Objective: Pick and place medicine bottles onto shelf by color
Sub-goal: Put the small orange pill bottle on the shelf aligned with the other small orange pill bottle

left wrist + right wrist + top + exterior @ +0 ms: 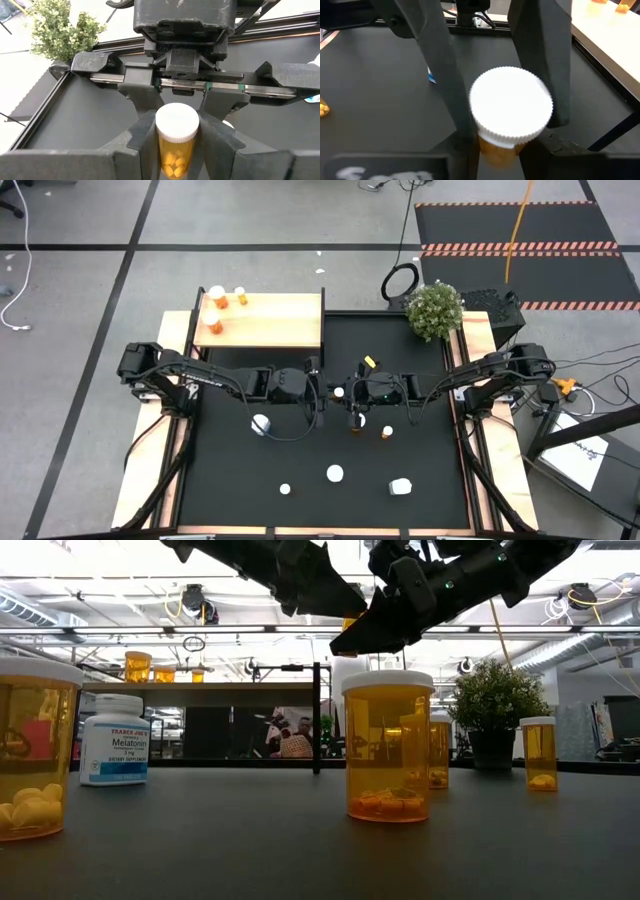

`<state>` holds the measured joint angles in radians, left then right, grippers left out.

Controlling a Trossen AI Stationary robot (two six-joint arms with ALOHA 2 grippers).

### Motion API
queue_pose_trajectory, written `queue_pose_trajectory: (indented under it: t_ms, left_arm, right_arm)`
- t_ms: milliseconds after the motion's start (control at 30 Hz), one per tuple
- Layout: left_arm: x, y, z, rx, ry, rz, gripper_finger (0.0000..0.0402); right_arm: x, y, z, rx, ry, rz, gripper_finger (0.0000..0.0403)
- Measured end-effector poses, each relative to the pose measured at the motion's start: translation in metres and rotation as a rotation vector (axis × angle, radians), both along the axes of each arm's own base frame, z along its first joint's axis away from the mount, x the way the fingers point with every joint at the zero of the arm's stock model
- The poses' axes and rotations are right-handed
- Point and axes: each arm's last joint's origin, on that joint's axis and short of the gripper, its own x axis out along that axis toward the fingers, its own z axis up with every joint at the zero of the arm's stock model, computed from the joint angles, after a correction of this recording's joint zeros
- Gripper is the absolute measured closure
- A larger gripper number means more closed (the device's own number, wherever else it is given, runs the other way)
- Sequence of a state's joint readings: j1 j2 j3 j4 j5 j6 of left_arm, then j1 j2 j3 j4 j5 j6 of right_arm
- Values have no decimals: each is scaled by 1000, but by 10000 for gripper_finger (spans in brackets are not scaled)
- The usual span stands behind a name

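Observation:
A small orange medicine bottle with a white cap [338, 392] hangs upright above the middle of the black mat, between both grippers. My left gripper [327, 390] comes from the table's left and my right gripper [349, 394] from its right. Each is shut on this bottle, fingertips facing each other. The light-wood shelf [285, 320] stands at the far left, with three orange bottles [217, 298] on its left end. Several more bottles stand on the mat, among them an orange one [388, 745] and a white one [114, 738]. My left gripper pinches the bottle's orange body [161, 150] just below the cap, one finger [142, 142] on each side. The fingers come from the table's left, slanting a little downward. The bottle stands upright, cap up, clear of the mat. My right gripper has the same bottle between its two fingers, on the orange body [492, 147] under the cap. It comes from the table's right, slanting slightly down. The white cap [511, 107] hides the exact place of contact.
A potted plant [435, 310] stands at the mat's far right corner. Loose bottles [334, 473] are scattered over the mat's near half, one orange bottle [387, 432] just near-side of the right gripper. The shelf's right part is bare wood.

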<state>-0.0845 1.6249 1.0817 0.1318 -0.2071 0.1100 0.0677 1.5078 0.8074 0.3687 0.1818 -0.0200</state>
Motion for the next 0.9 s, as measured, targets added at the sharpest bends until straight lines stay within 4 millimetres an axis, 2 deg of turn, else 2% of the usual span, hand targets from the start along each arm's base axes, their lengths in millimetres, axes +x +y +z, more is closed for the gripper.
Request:
queue_pose_trajectory:
  t_ms: [300, 667, 767, 900]
  left_arm:
    - [-1, 0, 1, -2, 0, 0, 270]
    - [-12, 1, 15, -33, -3, 17, 270]
    - [-19, 0, 24, -47, -16, 21, 270]
    - [-31, 0, 38, -54, -21, 42, 270]
  right_arm:
    - [0, 3, 0, 3, -4, 6, 279]
    - [1, 3, 3, 12, -36, -50, 136]
    - [-1, 2, 6, 10, -47, -57, 112]
    - [-6, 1, 11, -29, -34, -118, 102]
